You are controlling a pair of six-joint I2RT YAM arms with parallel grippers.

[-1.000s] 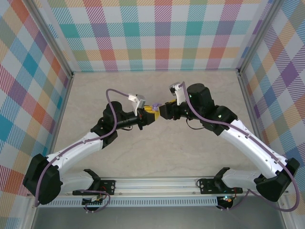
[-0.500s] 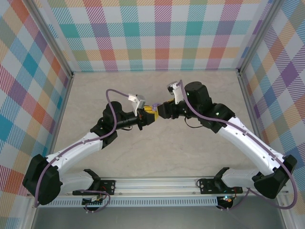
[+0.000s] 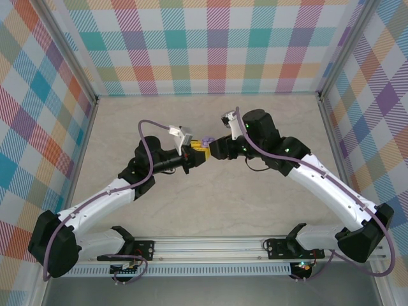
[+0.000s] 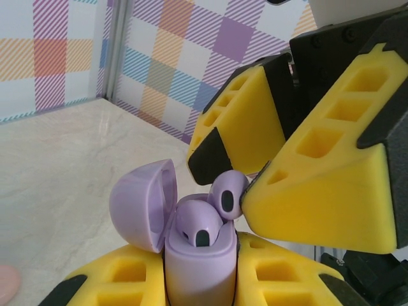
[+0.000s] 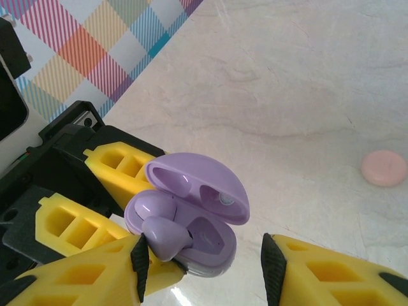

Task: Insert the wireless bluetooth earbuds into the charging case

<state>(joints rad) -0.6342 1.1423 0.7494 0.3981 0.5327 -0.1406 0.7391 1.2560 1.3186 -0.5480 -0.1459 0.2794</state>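
Left arm (image 3: 95, 205) and right arm (image 3: 326, 186): white link shells, black joints and bases. Purple cable (image 3: 144, 129) along each. Left gripper (image 4: 197, 284), right gripper (image 5: 204, 264): yellow fingers (image 4: 319, 191), rectangular pockets, black tips. Pale camera block (image 3: 183, 134) at each wrist.

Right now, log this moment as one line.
left gripper: shut on case | case: lid open | first earbud: seated | second earbud: at its slot, sitting high | right gripper: open, one pad against it
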